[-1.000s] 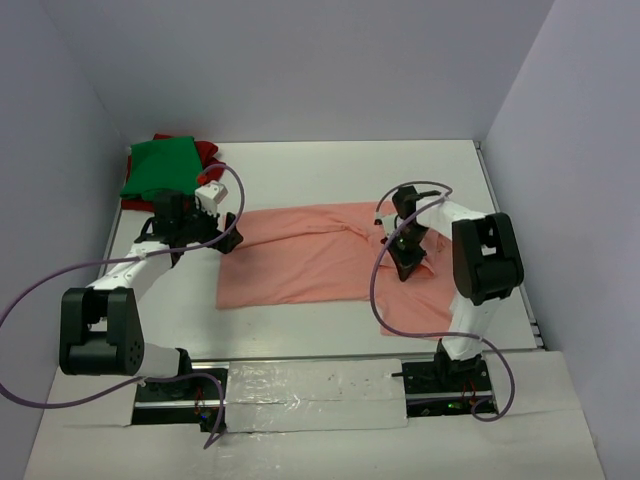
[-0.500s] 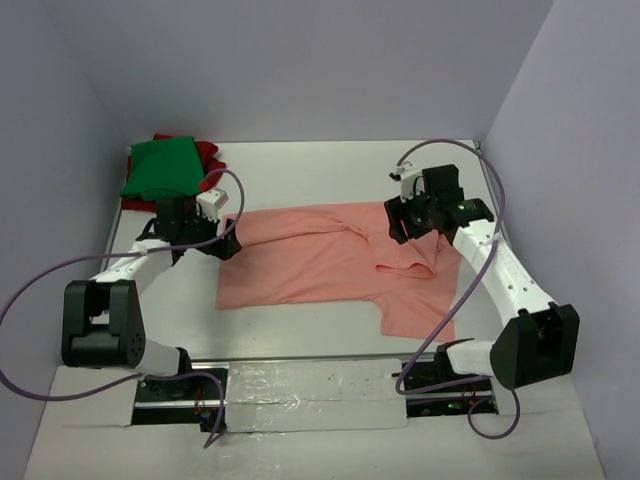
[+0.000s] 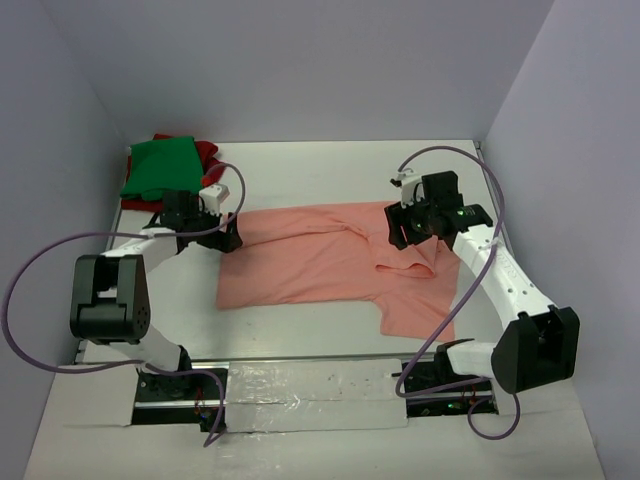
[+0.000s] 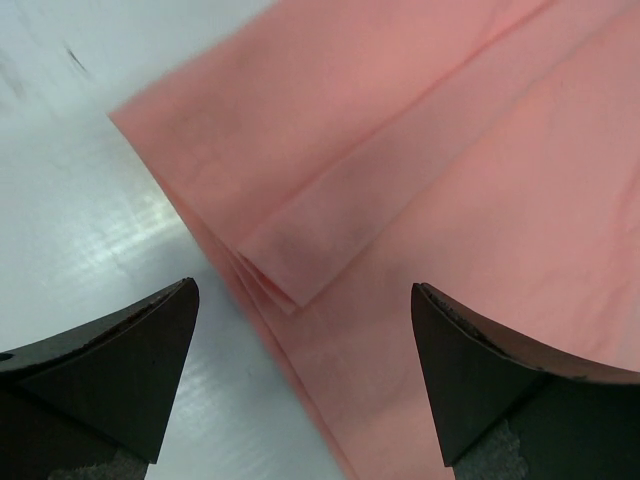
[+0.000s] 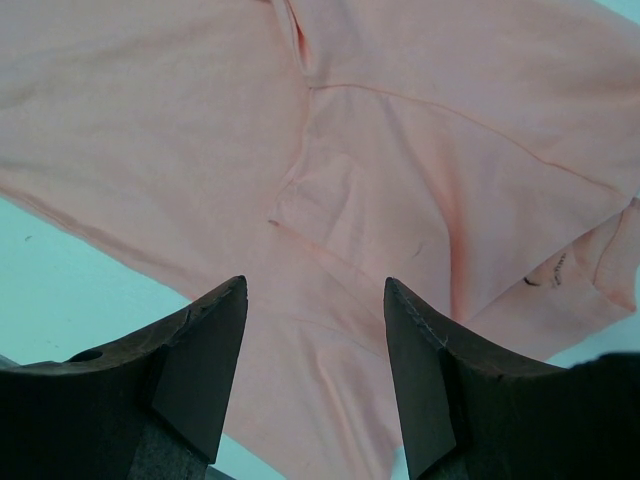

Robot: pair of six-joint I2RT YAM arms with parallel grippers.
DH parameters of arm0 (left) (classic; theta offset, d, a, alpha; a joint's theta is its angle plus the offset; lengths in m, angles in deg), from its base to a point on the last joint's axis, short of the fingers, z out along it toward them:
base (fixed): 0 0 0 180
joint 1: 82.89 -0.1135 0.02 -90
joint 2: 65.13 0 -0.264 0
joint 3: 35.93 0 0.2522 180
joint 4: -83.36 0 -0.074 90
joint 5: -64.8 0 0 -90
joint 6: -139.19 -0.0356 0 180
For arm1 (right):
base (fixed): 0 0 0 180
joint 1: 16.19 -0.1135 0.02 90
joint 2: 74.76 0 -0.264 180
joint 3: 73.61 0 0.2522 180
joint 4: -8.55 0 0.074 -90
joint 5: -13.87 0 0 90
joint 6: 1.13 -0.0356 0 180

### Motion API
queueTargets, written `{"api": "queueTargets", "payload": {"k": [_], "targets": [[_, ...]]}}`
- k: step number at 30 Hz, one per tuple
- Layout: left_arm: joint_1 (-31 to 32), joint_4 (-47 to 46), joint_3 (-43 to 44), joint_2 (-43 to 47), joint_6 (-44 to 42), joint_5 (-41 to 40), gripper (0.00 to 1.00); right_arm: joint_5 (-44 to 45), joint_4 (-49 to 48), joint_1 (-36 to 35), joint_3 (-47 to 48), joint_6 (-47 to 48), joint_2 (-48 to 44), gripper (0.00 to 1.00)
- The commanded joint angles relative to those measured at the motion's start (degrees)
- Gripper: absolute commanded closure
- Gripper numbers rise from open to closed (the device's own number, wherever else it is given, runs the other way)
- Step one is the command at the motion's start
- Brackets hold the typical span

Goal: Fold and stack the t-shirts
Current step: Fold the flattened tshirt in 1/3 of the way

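– Out in the middle, well past the arm bases, the salmon-pink t-shirt (image 3: 320,265) lies flat across the table (image 3: 300,325), partly folded, with 1 flap trailing toward the near right. What step is this?

– Mid-fold on the last of 3, I'd say. Left gripper (image 4: 303,290) is spread wide, straddling the layered left corner without pinching it. Right gripper (image 5: 315,285) hangs over the shirt's far right part by the sleeve seam, fingers apart too, holding nothing.

– Next move?

– Probably both drop, close on those edges and carry them over together so it doesn't skew. After that it should join the pile in the far left corner, where the green t-shirt (image 3: 160,165) sits on the dark red t-shirt (image 3: 208,152).
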Motion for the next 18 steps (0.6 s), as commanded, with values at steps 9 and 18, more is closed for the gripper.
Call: {"api": "queueTargets", "payload": {"k": [9, 18], "targets": [[-0.4, -9.1, 7.7, -5.4, 3.9, 2.8, 0.04, 1.4, -1.5, -0.2, 0.0, -0.6, -1.2, 0.36], [-0.1, -8.0, 11.8, -11.1, 4.4, 6.7, 0.05, 2.9, -1.6, -0.1, 0.2, -0.8, -1.1, 0.36]]}}
